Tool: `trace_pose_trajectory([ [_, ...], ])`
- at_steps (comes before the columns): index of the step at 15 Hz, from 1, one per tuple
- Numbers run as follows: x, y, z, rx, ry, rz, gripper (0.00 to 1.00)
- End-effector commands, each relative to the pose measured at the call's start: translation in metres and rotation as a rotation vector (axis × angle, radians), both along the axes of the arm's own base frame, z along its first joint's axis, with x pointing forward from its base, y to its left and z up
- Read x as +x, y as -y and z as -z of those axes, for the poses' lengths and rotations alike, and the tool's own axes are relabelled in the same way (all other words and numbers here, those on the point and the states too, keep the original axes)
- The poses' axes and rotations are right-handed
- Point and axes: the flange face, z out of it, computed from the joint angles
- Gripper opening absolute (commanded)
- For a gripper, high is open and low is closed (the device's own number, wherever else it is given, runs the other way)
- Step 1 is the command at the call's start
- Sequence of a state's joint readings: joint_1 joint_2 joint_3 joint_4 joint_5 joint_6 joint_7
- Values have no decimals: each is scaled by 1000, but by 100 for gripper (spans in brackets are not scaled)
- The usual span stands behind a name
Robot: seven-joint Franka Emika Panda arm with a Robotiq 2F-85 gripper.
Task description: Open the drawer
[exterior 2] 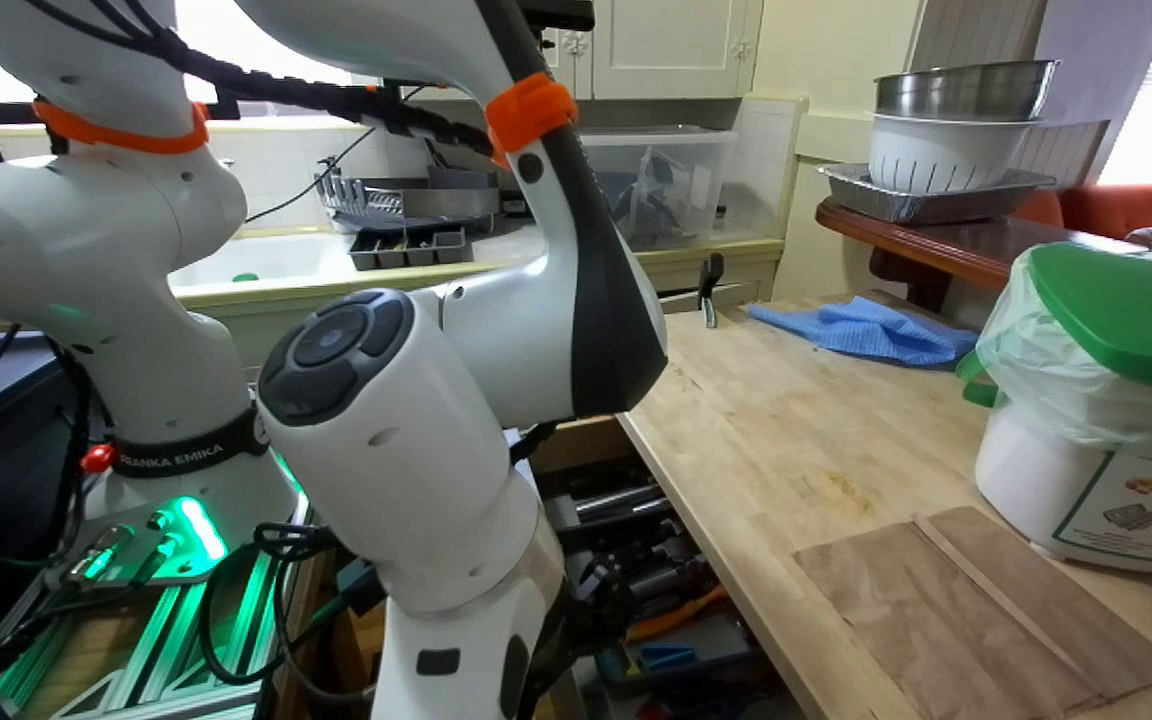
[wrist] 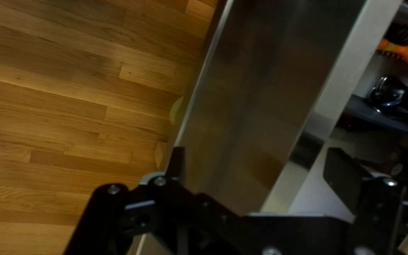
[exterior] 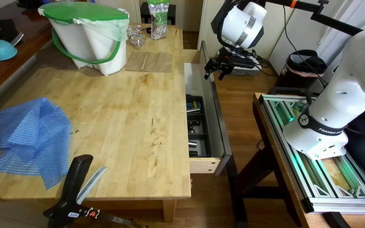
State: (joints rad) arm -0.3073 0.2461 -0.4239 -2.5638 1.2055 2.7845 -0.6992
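The long grey drawer (exterior: 215, 126) jutted past the pale wooden surface's (exterior: 122, 114) edge; pulling the gaping black gripper (wrist: 258, 159) outward seemed wise.

Blu cloth (exterior: 33, 133), grn-lidded wht bin (exterior: 86, 41), brn paper (exterior: 157, 62)

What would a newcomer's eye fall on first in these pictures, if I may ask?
Probably the white bin with its green lid, standing on the wooden table, where a crumpled blue cloth also lies. Next, perhaps, the white robot arm that fills much of an exterior view, and the drawer standing out from the table's side, with the open tool near its front.
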Motion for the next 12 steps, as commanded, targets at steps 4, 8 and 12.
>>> trace_pose_trajectory([
  [4,-16,5,25,-26,-159,13,100],
  [8,-33,12,23,-31,-191,19,100],
  [12,-50,20,12,-29,-177,40,100],
])
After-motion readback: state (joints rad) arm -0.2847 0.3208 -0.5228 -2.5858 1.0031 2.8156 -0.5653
